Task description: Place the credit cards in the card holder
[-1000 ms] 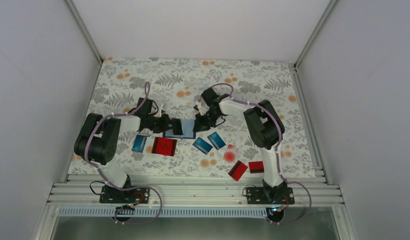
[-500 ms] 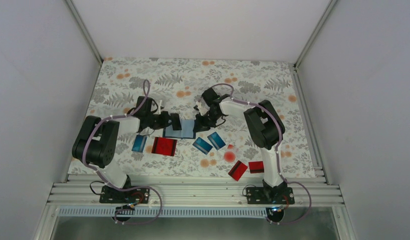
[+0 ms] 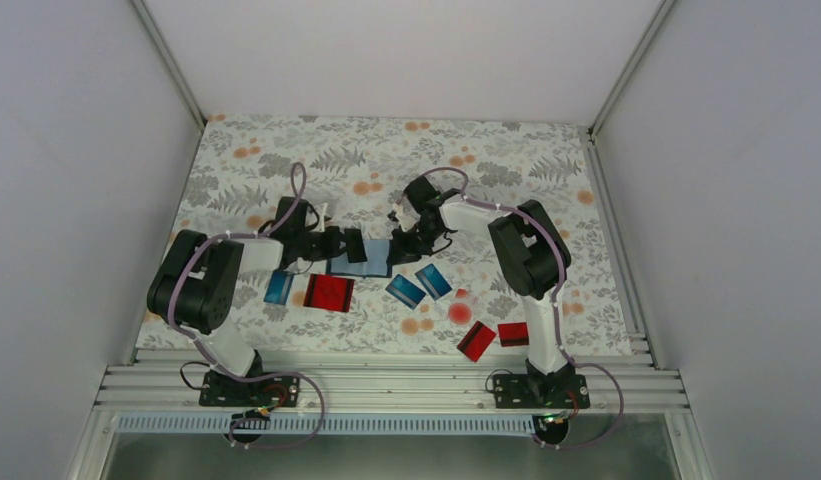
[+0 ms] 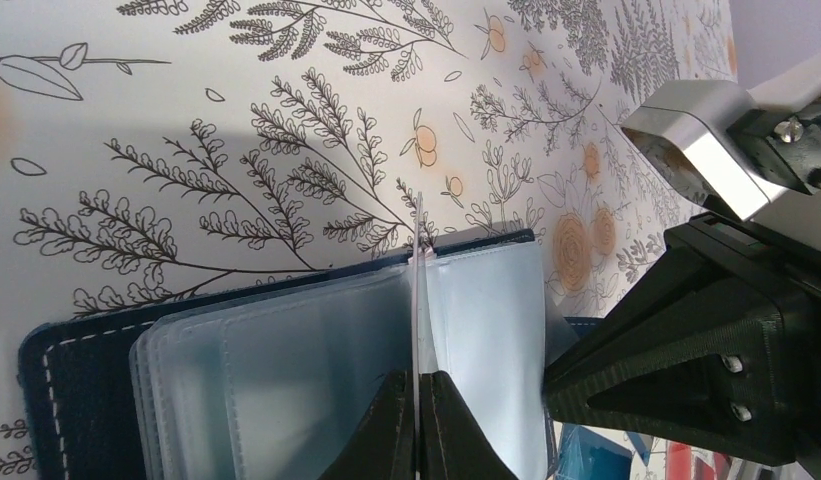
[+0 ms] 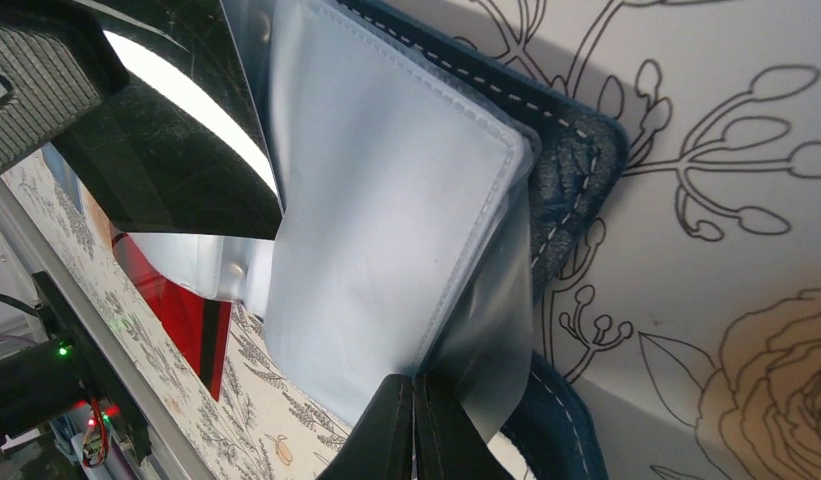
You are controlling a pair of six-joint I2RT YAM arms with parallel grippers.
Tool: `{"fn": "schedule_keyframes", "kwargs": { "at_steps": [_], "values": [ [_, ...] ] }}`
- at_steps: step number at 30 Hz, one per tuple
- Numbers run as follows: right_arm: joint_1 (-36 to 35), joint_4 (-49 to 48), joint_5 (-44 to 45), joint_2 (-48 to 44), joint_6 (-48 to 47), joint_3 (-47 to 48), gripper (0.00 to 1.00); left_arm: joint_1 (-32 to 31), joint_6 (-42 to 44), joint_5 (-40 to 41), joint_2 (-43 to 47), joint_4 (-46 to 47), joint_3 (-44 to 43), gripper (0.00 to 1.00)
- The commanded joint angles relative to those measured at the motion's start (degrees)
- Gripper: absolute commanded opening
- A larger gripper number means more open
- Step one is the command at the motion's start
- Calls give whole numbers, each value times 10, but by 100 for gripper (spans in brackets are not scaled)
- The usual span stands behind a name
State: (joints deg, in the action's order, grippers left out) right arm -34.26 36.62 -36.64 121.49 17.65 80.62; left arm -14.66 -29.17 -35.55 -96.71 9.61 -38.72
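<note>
From above, my left end effector [image 3: 354, 245] has crept slightly forward over the card holder [image 3: 368, 262] on the bench [image 3: 286, 160]. My right end effector [image 3: 398, 244] hasn't moved, and the credit cards [image 3: 329, 293] lie loose nearby.

Left wrist: pressed together, pinching a dark card [image 4: 419, 270].

Right wrist: likewise pinching a sleeve edge. I judge a pocket is being parted, with no card loaded yet.

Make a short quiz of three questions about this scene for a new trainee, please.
1. True or false: the card holder is open.
2. What does the left claw pinch? A) a red card B) a dark card C) nothing
3. What colour are the two cards nearest the right arm's base?

Key: 1 true; 2 B; 3 red.
</note>
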Motion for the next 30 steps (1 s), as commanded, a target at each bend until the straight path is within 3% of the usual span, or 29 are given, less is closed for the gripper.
{"fn": "schedule_keyframes", "kwargs": {
  "at_steps": [1,15,22,30],
  "values": [
    [-4,37,58,33,-4,-33,4,-10,15,-9,-7,11,15,2],
    [-4,34,61,27,1,-46,4,23,-72,-141,-17,114,65,2],
    [-4,34,61,28,2,-46,4,33,-92,-171,-25,149,74,2],
    [-4,35,61,30,5,-44,4,34,-69,-172,-36,122,58,2]
  ]
}}
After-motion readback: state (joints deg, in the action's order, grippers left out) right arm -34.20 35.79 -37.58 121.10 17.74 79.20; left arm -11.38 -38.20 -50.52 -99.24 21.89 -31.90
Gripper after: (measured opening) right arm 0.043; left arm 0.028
